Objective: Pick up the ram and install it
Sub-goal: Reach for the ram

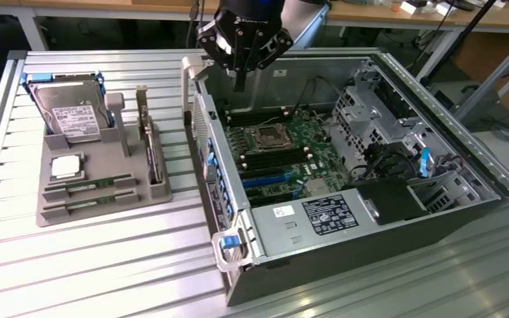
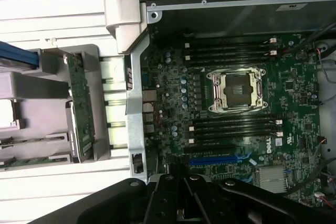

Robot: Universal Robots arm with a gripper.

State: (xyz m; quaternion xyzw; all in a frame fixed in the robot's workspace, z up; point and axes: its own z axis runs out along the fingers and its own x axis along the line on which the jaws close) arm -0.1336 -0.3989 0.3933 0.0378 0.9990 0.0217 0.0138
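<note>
In the front grooves of the gray tray (image 1: 113,156), on the ribbed metal desk (image 1: 104,265): the ram (image 1: 91,185), two long green sticks, one behind the other. Not yet picked up.

Jaws shut tight with nothing between them, hanging high over the far corner of the open computer case (image 1: 370,265), well apart from the ram.

Probably very light, like a thin ruler. Stiff and flat, not bendy. Likely easy to hurt, as thin boards with tiny parts are. Too small here to make out the parts. Smooth and narrow, so maybe slippery in a pinch. Best held, at a guess, across the two flat faces near the middle of the long top edge, softly, with the stick kept straight. Looks snug in the grooves, with little room at the sides.

Around the ram, on the same tray: a shiny metal hard drive (image 1: 73,112) with a white label, a square silver chip (image 1: 66,167), and a bigger green card (image 1: 153,156) standing on edge. Tray itself dull, blocky and stepped, likely plastic.

Case made of thin gray sheet metal, with folded edges and many small holes. Inside, a green motherboard (image 2: 173,87), bumpy with little round and square bits. Next to the square metal socket (image 2: 239,90), long black slots (image 2: 231,124), straight, narrow and empty. Black cables (image 1: 370,162) curled further along.
</note>
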